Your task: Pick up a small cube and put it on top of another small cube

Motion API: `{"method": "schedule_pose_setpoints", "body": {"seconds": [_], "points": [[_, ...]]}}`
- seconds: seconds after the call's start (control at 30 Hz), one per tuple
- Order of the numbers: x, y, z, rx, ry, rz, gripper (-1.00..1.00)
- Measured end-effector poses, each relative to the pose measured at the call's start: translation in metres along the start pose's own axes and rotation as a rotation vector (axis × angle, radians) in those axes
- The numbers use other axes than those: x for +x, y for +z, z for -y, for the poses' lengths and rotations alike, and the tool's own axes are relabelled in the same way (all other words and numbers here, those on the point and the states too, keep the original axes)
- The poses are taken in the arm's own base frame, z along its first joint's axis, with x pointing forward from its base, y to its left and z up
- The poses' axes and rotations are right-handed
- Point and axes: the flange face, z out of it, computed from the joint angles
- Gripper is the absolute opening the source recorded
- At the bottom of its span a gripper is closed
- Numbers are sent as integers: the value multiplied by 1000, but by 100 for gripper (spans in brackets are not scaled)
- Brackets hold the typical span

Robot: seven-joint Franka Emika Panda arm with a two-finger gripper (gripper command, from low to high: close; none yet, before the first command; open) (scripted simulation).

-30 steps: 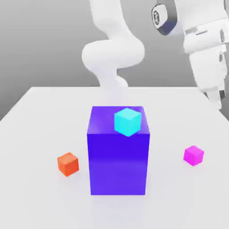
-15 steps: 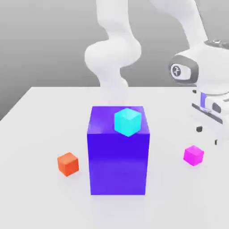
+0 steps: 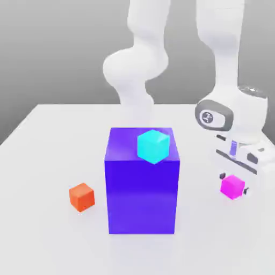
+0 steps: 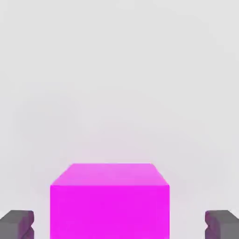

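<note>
Magenta-pink and plain, the small cube [image 3: 232, 186] sits on the white desk [image 3: 48, 156], to the exterior view's right of the big purple-blue block [image 3: 142, 182] and apart from it. The robot's end effector [image 3: 234, 183] is lowered around this small cube. In the hand view the small cube [image 4: 109, 200] lies between two grey fingertips [image 4: 16, 224], one on each side, with a visible gap on both. The end effector is therefore partly open, bracketing the cube but not gripping it.

A small cyan cube [image 3: 153, 145] rests on top of the big block, near its front edge. A small orange cube [image 3: 81, 196] lies on the desk on the block's other side.

The step in hand appears to be the grasp. The next move likely calls for closing the fingers evenly on the magenta cube, then lifting it straight up before carrying it to another small cube.
</note>
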Motion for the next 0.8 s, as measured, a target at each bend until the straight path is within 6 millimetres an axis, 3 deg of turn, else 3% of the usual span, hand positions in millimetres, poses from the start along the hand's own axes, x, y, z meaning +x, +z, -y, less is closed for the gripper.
{"method": "schedule_pose_setpoints", "body": {"seconds": [0.2,0.57,0.8], "points": [[0,0,0,0,0,2,-100],[1,-60,0,-1,-2,1,-100],[41,-79,-64,-25,95,12,-100]]}}
